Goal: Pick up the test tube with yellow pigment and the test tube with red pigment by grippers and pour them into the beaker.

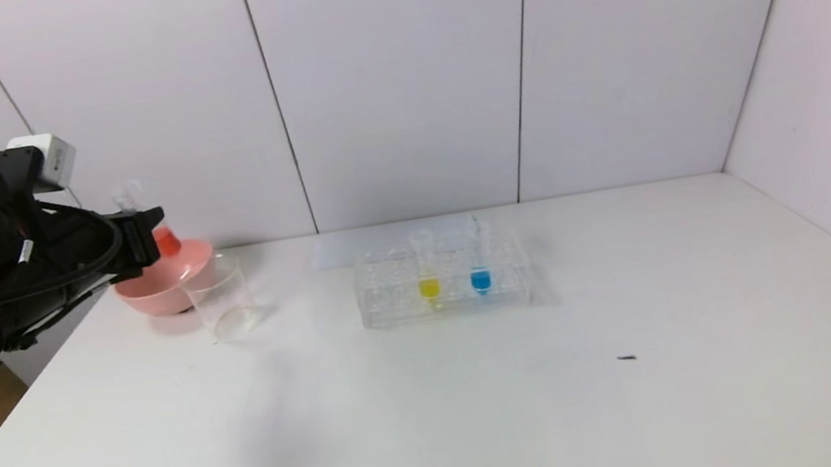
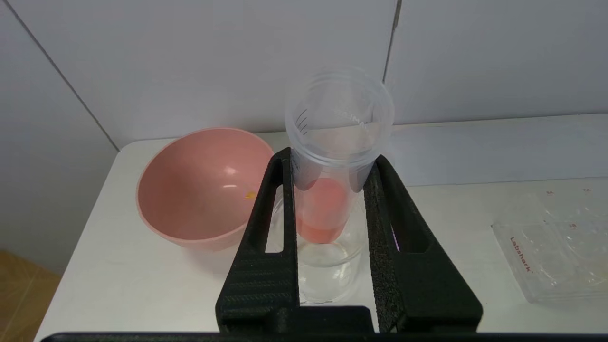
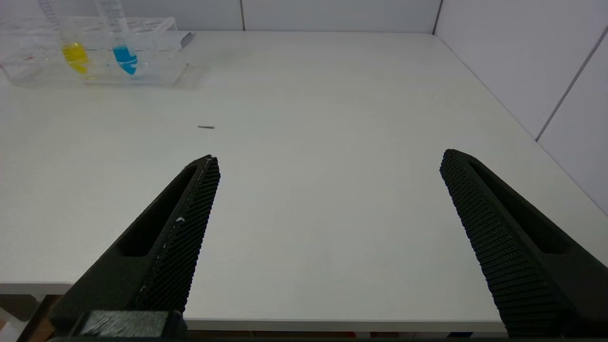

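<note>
The test tube with red pigment (image 2: 327, 190) is held upright, clamped in the left end effector (image 2: 327, 209), above the beaker (image 1: 223, 299) at the far left of the tabletop (image 1: 490, 403). Pouring appears next, which calls for tipping it over the beaker's mouth. One test tube with yellow pigment (image 1: 427, 273) and one blue tube (image 1: 478, 263) are left in the single rack (image 1: 443, 279); the right end effector (image 3: 327, 237) is spread open, idle at the near edge.

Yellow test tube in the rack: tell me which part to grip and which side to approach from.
Grip the test tube with yellow pigment on its clear upper section, which stands above the tube rack. It is upright, so a level approach from the front edge of the table looks best, fingers either side. The blue-tipped tube stands close on its right, so keep the fingers narrow.
</note>
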{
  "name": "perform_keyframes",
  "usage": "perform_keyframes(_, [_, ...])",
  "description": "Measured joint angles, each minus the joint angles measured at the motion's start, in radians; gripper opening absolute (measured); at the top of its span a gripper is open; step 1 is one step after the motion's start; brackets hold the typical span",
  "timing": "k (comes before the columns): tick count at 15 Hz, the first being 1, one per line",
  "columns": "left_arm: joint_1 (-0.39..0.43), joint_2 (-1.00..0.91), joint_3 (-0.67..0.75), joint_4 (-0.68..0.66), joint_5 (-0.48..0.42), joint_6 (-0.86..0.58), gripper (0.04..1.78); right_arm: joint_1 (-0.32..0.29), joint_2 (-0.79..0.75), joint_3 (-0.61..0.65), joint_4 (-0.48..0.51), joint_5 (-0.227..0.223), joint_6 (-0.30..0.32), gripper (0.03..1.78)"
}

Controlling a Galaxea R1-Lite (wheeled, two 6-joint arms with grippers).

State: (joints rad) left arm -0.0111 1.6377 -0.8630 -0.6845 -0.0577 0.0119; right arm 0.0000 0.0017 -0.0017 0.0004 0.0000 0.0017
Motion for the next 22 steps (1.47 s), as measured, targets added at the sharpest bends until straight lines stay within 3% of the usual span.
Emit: perform_keyframes(22, [0.164, 0.017, 0.021, -0.008, -0.132, 0.002, 0.44, 0.000, 0.000, 0.000, 0.000, 0.000, 0.000, 1.70])
